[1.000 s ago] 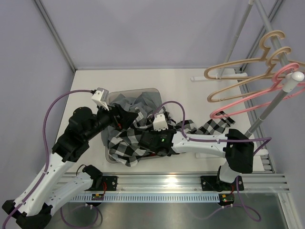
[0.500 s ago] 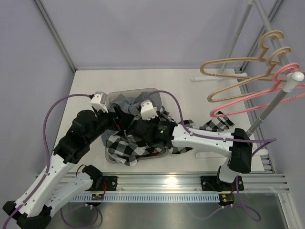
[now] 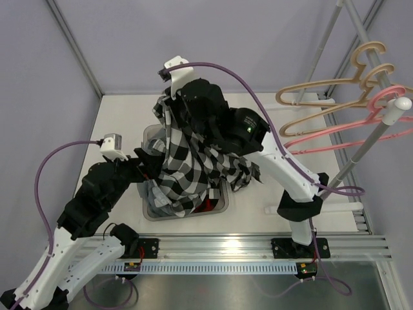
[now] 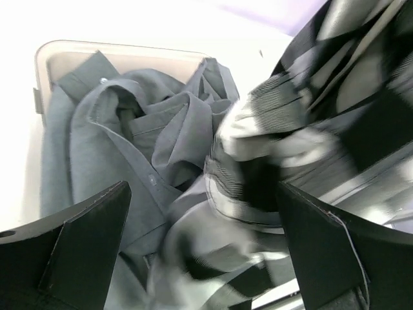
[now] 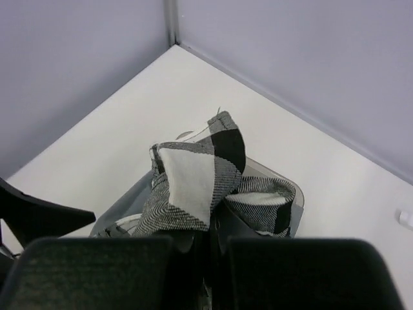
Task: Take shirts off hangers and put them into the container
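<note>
the right gripper [image 5: 210, 236] is closed on a bunched fold of the black-and-white checked shirt [image 3: 187, 168], held high over the far end of the container [image 4: 116, 46]. from that pinch the shirt hangs down in a long drape, its lower part lying in the container and 1 flap spilling over the right rim onto the white surface [image 3: 119, 113]. the left gripper [image 4: 206, 252] hovers at the container's left side with its fingers spread wide, holding nothing, the checked cloth just ahead of it. the grey shirt [image 4: 129, 129] lies crumpled inside the container, collar and buttons showing. a sliver of red cloth [image 3: 208, 205] shows at the near right corner; any lettering on it is hidden. 3 hangers hang bare on the rack pole [image 3: 368, 139] at the right: 2 tan hangers [image 3: 322, 87] and 1 pink hanger [image 3: 348, 139].
</note>
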